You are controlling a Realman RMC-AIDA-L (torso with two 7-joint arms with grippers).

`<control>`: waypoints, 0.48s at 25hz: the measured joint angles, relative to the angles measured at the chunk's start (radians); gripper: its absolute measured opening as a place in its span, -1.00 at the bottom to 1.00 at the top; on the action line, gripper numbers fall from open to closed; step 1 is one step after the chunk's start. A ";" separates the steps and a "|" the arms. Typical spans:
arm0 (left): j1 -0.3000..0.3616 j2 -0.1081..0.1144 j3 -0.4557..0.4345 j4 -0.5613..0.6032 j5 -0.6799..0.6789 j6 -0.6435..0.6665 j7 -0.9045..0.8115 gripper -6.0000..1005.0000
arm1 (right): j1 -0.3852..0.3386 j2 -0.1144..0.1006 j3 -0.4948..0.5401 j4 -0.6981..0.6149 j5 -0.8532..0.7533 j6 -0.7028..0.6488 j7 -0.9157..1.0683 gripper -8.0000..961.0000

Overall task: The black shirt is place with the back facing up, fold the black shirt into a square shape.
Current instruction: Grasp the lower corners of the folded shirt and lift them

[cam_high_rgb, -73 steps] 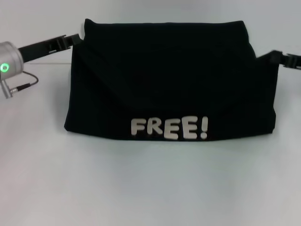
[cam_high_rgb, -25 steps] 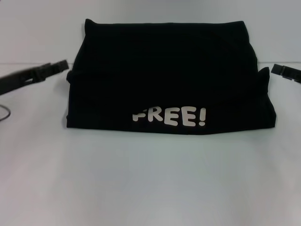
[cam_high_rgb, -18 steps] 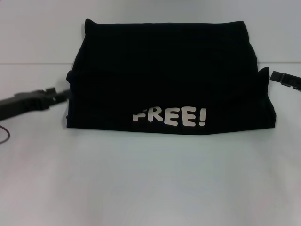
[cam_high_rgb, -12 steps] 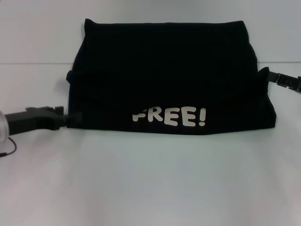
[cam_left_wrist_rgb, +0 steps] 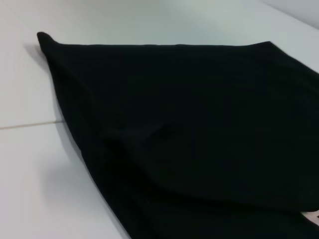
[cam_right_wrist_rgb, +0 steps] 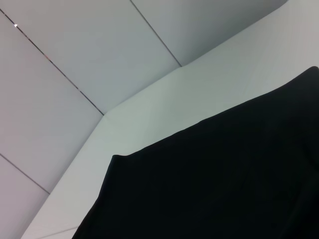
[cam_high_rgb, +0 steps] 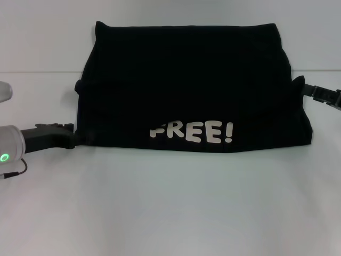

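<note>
One black shirt (cam_high_rgb: 186, 85) on one white table (cam_high_rgb: 170, 202), folded into a wide block across the far half, reaching up toward the far edge, white "FREE!" lettering (cam_high_rgb: 192, 132) along its near fold. Two grippers in sight. Left gripper (cam_high_rgb: 68, 136) low on the tabletop at the shirt's near-left corner, tip touching or just meeting the fabric there; whether clenched or released cannot be told. Right gripper (cam_high_rgb: 309, 90) at the shirt's right edge, beside a small peak of cloth (cam_high_rgb: 298, 82) standing up there; grip likewise impossible to tell. From the left wrist camera, only the black shirt (cam_left_wrist_rgb: 189, 139) spread in soft creases over the white table (cam_left_wrist_rgb: 30, 174), one thin seam line running across the surface. From the right wrist camera, the shirt (cam_right_wrist_rgb: 224, 189) filling the near part, pale table (cam_right_wrist_rgb: 164, 104) beyond, and a plain light-grey panelled wall (cam_right_wrist_rgb: 75, 59) with thin joints behind it.
</note>
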 joint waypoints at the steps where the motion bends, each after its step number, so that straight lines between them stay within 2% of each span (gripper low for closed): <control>1: -0.002 0.001 0.004 -0.005 0.000 -0.007 0.000 0.35 | 0.000 0.000 0.000 0.000 0.000 0.000 0.003 0.31; 12: -0.007 0.000 0.024 -0.010 0.024 -0.011 -0.006 0.31 | -0.002 0.000 0.001 0.002 -0.001 0.001 0.009 0.31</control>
